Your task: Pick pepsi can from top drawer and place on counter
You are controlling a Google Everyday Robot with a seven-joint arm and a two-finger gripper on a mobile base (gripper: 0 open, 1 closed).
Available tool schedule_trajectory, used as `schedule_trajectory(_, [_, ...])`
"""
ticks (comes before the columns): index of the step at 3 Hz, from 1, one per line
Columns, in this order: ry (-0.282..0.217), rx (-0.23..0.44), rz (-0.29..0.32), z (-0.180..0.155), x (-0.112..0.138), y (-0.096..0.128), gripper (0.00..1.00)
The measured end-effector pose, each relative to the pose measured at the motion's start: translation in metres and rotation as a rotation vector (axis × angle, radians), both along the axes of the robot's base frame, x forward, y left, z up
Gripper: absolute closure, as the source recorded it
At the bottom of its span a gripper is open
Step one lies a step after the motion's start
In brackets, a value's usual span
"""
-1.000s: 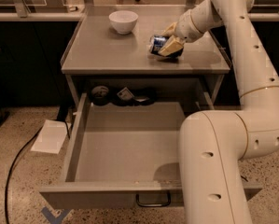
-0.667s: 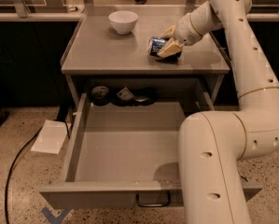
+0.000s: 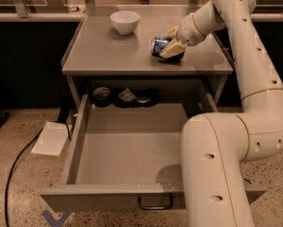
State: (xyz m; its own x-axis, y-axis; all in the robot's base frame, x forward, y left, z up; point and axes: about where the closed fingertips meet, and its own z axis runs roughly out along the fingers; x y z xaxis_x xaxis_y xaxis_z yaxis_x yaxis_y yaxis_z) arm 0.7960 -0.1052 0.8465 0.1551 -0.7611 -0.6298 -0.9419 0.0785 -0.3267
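Observation:
The pepsi can, dark blue with a silver end, lies on its side on the grey counter, right of middle. My gripper reaches over from the right and its pale fingers sit on either side of the can, right at the counter surface. The top drawer stands pulled out below, with its curved handle at the front. Several dark items lie at the drawer's back.
A white round bowl stands at the counter's back left. My white arm covers the drawer's right side. A white sheet and a black cable lie on the floor at left. A pale ledge with glass panels runs behind.
The gripper and the can stay in nearly the same place on the counter; I see no clear movement.

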Motion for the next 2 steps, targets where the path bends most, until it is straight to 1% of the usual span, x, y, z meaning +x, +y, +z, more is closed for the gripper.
schedule_trajectory(2, [0.0, 0.0, 0.0, 0.0, 0.0, 0.0, 0.12])
